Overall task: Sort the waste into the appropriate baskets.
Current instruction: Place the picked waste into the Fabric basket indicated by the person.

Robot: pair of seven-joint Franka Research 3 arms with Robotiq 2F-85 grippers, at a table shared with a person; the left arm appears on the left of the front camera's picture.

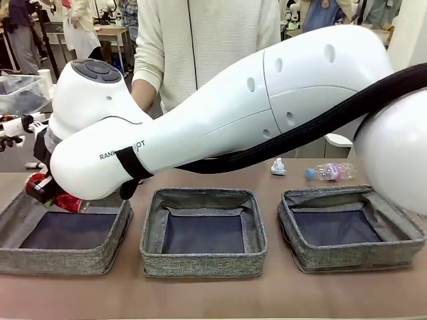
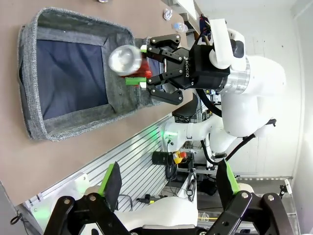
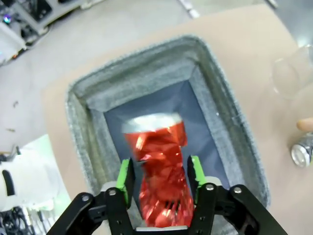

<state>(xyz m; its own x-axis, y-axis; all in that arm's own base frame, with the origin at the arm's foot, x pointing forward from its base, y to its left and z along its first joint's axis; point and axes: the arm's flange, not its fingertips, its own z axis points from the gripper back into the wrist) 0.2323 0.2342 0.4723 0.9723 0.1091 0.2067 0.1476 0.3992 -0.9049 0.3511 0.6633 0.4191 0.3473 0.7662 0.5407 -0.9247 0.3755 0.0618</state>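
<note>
Hanging above the left basket [image 3: 83,127]: right jaws, spread wide, green pads [image 3: 126,178] flanking the red can [image 3: 159,181]. A gap shows beside one pad and contact at the other cannot be told, so the can is released or nearly so. It points silver end down at the dark lining, well inside the rim, judged so placed that it lands in the bin and not on the wall.

Left jaws: released, empty, held well back from the baskets, judged parked to leave the right arm [image 1: 267,100] room.

Other waste, right wrist view: cup [image 3: 293,73] at 2 o'clock and silver can [image 3: 301,154] at 3 o'clock, both on the desk [image 3: 244,44] outside the basket.

Front view: paper wad [image 1: 278,167] and bottle [image 1: 330,172] at 3 o'clock, beyond the right basket [image 1: 353,257]. Middle basket [image 1: 203,263] at 6 o'clock.

Hard to make out:
- Red can blurred, print unreadable.
- Cup and silver can cut by the frame edge.
- A fingertip [image 3: 305,124] between them, likewise cut off.
- In the front view the right arm blocks much of the far desk and of the person [image 1: 200,47].
</note>
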